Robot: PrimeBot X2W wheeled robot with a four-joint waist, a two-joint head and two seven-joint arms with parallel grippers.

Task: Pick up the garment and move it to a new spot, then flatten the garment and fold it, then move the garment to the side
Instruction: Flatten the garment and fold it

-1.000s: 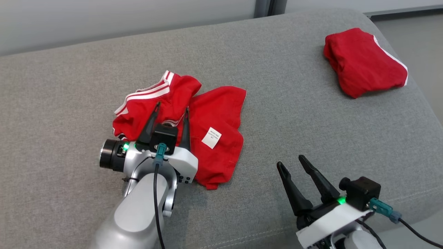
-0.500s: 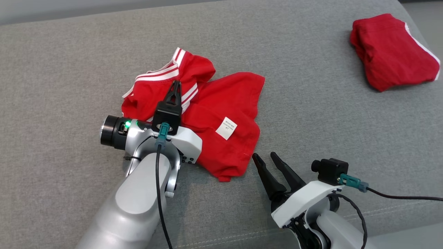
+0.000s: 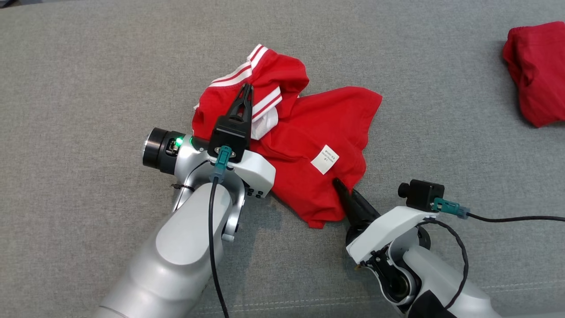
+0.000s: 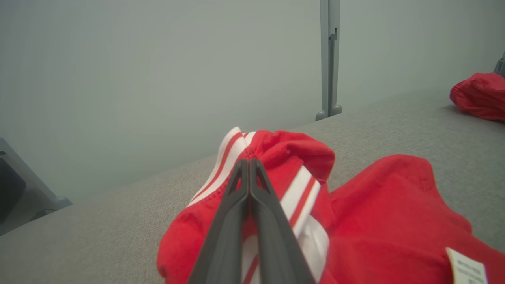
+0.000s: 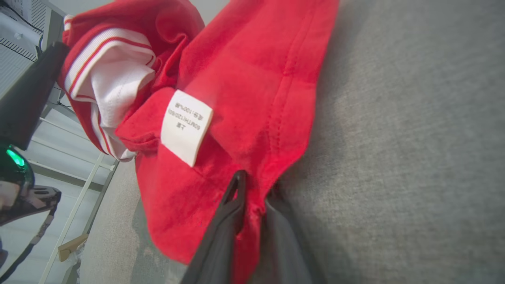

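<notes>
A crumpled red garment with white stripes and a white label lies on the grey cushion. My left gripper is shut on its striped band, which bunches up around the fingertips; the left wrist view shows the dark fingers pressed together at the raised fold of the garment. My right gripper sits at the garment's near right hem. In the right wrist view its fingers are closing on the edge of the garment just below the label.
A second red garment, folded, lies at the far right of the cushion and appears in the left wrist view too. A pale wall with a grey post stands behind the cushion. Bare grey cushion surrounds the garment.
The head camera has tilted down and shifted. My left gripper closed on the striped band and raised it slightly. My right gripper moved in to the hem and is closing on it.
</notes>
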